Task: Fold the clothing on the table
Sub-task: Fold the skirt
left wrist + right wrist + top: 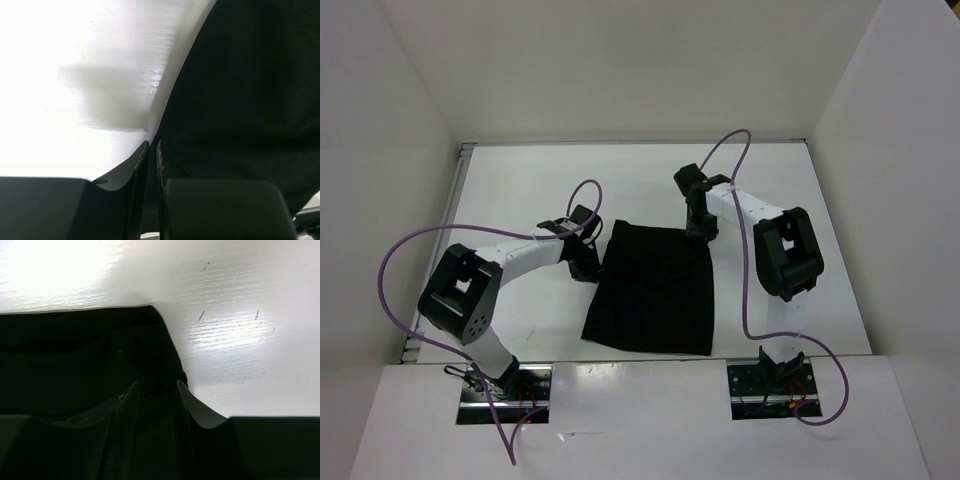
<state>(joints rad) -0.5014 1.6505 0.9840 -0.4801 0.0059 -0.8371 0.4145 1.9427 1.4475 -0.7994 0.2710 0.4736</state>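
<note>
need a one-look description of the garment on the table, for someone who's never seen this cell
Start from the glossy white table boxed in by white walls. Near its middle, between the left gripper and the right gripper, the clothing lies flat as a roughly rectangular piece. It is soft, matte black fabric, unlike the hard black grippers at its edges.

The clothing (655,290) lies mid-table (520,190) between left tool (588,268) and right tool (700,230).

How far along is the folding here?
Done: the clothing lies flat on the table as a compact rectangle, apparently folded already. In hand: left claw sits midway along its left edge and right claw at its far right corner. Remaining: any further fold; no grip confirmed.
</note>
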